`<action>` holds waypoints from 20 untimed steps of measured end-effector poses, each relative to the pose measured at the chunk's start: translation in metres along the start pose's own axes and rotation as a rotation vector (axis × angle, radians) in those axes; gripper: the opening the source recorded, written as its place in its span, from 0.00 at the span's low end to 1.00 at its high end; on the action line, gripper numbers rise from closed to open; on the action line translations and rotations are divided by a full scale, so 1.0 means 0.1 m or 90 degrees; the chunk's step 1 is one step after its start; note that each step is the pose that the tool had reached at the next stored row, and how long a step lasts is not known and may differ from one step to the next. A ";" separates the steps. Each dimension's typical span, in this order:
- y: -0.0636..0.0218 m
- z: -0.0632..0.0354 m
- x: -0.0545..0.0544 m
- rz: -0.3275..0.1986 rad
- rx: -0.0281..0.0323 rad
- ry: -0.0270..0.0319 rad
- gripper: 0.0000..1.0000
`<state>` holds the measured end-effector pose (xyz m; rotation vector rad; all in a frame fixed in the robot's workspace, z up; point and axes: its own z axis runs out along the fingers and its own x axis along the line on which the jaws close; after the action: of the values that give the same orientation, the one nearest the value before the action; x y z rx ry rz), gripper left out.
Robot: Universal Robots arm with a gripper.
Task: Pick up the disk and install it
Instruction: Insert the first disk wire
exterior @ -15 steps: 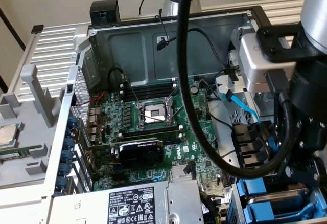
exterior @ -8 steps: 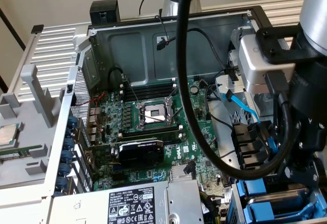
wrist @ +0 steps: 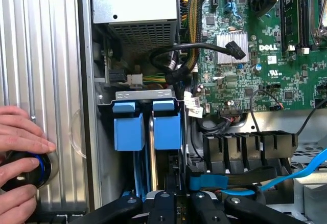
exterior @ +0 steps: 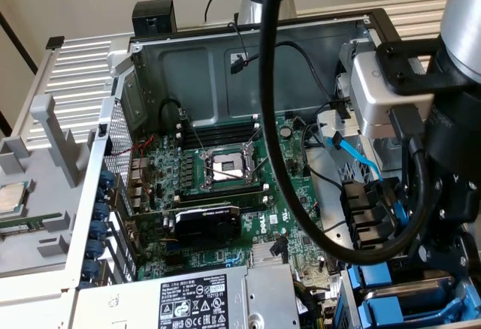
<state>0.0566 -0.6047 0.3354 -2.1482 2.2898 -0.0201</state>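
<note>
My feed shows a ribbed silver desk point(exterior: 75, 66) carrying an open computer case point(exterior: 225, 66), its green motherboard point(exterior: 225, 258) lying face-up inside. On the board I can pick out the bare processor socket point(exterior: 225, 167) and, just below it in the exterior view, a black graphics card point(exterior: 203, 224). The grey power-supply box point(exterior: 188, 303) with its black-and-white label fills the near corner. A thick black cable point(exterior: 274, 119) loops down from the arm across the middle of the picture.

The pincer point(exterior: 442, 280) hangs over the drive cage at the exterior view's lower right, low inside the case. I cannot tell from here whether it is clenched or released. The disk point(exterior: 412, 304) sits right under it, grey face showing, with bright blue rails on either side. It is down among the cage's blue carriers.

From the wrist camera the pincer point(wrist: 176, 199) points straight at two blue carrier blocks point(wrist: 127, 132) standing side by side in the cage. I cannot say which of them belongs to the disk. A light-blue data cable point(wrist: 301, 170) runs off beside them. Out on the desk point(wrist: 46, 55), a person's fingers point(wrist: 25, 139) wrap round a black knob with a blue ring point(wrist: 25, 170).
</note>
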 end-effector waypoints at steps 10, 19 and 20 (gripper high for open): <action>-0.017 0.006 0.00 0.000 0.0000 -0.0002 0.17; -0.018 0.013 0.00 0.000 0.0001 -0.0001 0.17; -0.016 0.014 0.00 0.000 0.0001 -0.0001 0.17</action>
<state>0.0582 -0.6048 0.3339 -2.1483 2.2893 -0.0200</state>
